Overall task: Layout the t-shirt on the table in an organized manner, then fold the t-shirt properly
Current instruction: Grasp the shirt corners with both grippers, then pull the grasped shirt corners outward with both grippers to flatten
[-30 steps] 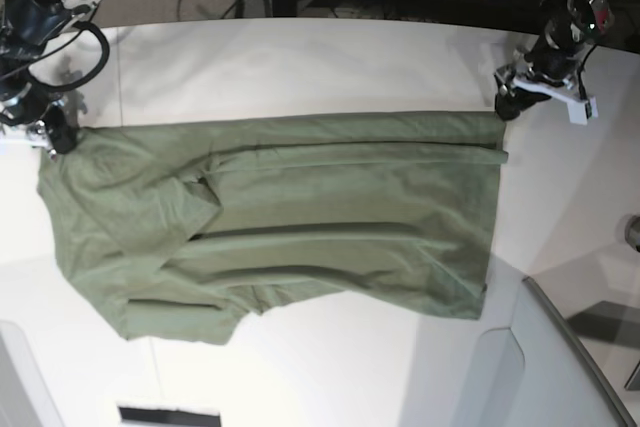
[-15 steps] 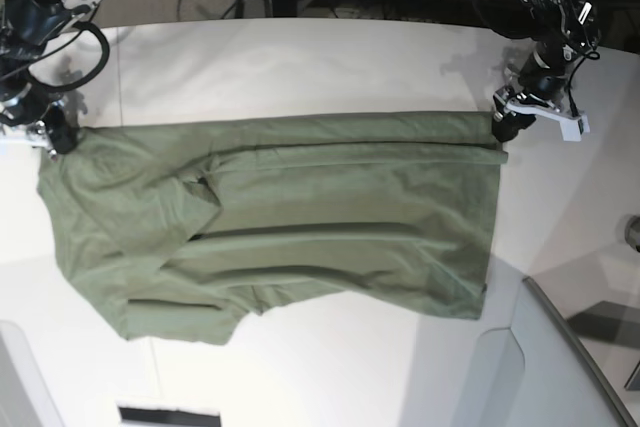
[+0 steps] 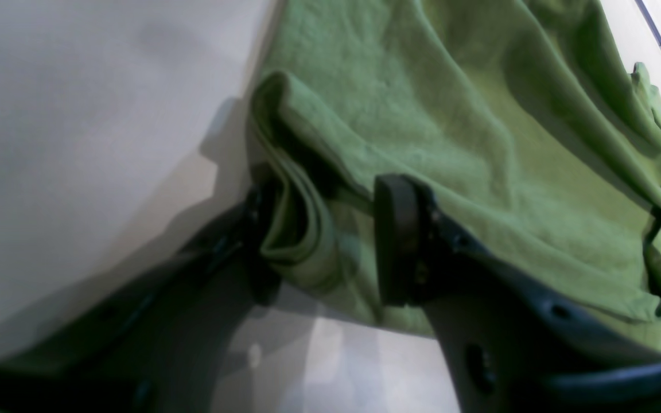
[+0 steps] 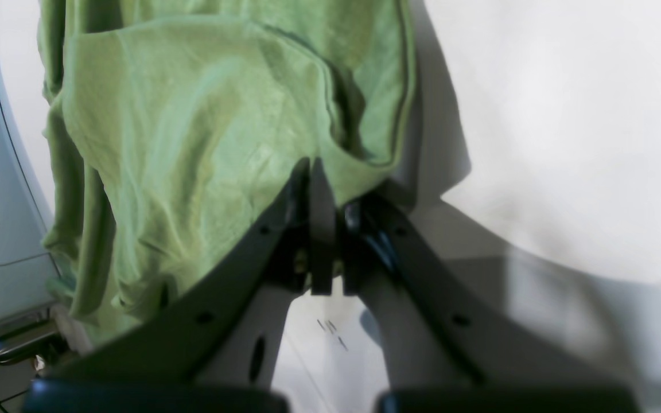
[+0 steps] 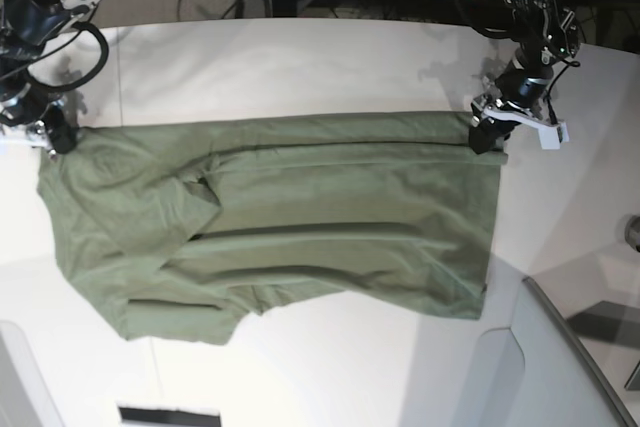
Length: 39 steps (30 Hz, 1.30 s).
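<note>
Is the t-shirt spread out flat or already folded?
Partly folded: the t-shirt lies on the table with lengthwise overlapping layers and one sleeve tucked over.

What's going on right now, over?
Right end effector shut on shirt corner. Left end effector straddling the opposite corner, not clamped. Shirt flat on table. Nothing blocking.
</note>
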Motion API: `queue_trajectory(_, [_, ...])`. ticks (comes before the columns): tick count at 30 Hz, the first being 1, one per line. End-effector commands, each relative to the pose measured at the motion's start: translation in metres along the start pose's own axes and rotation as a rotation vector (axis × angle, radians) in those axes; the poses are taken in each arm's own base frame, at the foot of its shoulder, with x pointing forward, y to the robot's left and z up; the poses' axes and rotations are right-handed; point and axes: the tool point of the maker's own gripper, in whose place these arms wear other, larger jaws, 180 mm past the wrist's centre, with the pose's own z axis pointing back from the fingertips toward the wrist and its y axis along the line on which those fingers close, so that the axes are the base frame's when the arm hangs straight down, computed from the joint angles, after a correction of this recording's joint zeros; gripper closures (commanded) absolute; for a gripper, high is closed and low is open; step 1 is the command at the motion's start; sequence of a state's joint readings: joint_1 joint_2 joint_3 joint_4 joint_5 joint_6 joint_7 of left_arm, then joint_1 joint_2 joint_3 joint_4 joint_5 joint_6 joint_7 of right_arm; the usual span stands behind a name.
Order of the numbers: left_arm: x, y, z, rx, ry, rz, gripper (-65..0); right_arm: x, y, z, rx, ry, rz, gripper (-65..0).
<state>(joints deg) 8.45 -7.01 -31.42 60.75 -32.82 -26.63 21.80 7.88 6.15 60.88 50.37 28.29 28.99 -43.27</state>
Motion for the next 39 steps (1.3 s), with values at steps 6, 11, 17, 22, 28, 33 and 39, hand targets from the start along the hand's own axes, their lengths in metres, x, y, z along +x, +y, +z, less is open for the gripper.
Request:
queue_trajectory(6, [-0.022, 0.015, 0.008, 0.064, 0.122, -0.048, -24.4, 0.014, 0.002, 0.003, 0.001, -0.023, 0.017, -1.5])
queue_trajectory(11, [-0.006, 0.016, 0.016, 0.068, 0.079, -0.076, -24.4, 0.014, 0.002, 0.003, 0.001, -0.023, 0.017, -1.5])
queue_trajectory(17, [-0.003, 0.021, 0.018, 0.084, 0.071, -0.071, -24.4, 0.014, 0.003, 0.003, 0.003, -0.024, 0.017, -1.5])
queue_trajectory(22, [-0.002, 0.02, 0.017, 0.081, 0.068, -0.074, -24.2, 0.014, 0.003, 0.003, 0.003, -0.024, 0.017, -1.5])
queue_trajectory(28, [-0.001, 0.02, 0.017, 0.081, 0.067, -0.074, 0.0, 0.014, 0.003, 0.003, 0.003, -0.024, 0.017, -1.5])
queue_trajectory(33, [0.009, 0.015, 0.018, 0.072, 0.048, -0.091, 0.0, 0.009, 0.005, 0.003, 0.004, 0.021, 0.027, -0.9])
queue_trajectory(39, [0.057, 0.001, 0.027, 0.064, 0.032, -0.179, 0.0, 0.032, 0.028, 0.01, 0.027, 0.011, 0.089, -0.8])
